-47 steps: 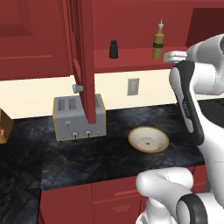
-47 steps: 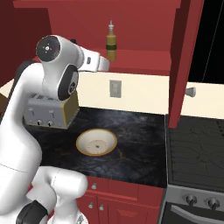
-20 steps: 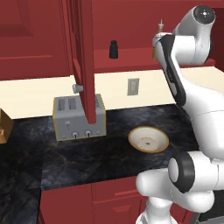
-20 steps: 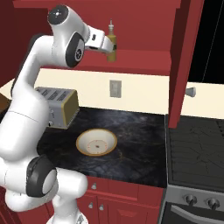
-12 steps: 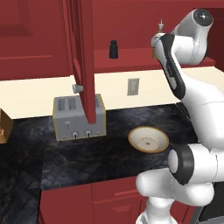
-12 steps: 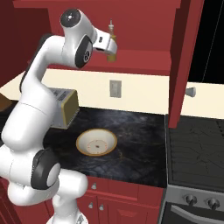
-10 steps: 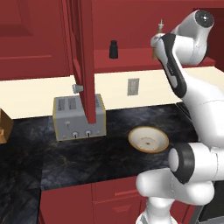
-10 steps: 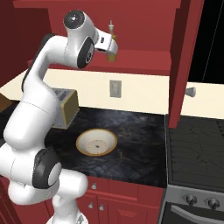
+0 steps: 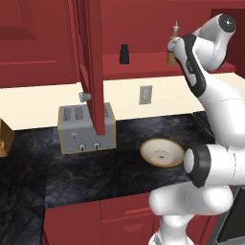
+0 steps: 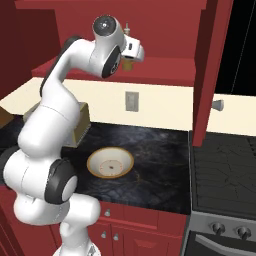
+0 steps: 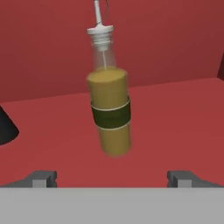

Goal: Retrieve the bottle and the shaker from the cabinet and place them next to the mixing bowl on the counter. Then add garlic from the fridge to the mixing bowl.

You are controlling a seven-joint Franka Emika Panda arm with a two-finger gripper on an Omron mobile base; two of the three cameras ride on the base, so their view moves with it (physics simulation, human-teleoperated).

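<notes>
Olive-yellow bottle (image 11: pixel 110 111) and shaker (image 9: pixel 124 53) stand in cabinet (image 9: pixel 143 28).

No readable text, labels, brands or numbers on anything.

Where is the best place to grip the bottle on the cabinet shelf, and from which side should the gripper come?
Grip the bottle across its straight body, about at the dark band, coming level from the open front of the cabinet. It stands upright; the neck is probably too thin to hold. The open gripper already faces it, a fingertip either side.
</notes>
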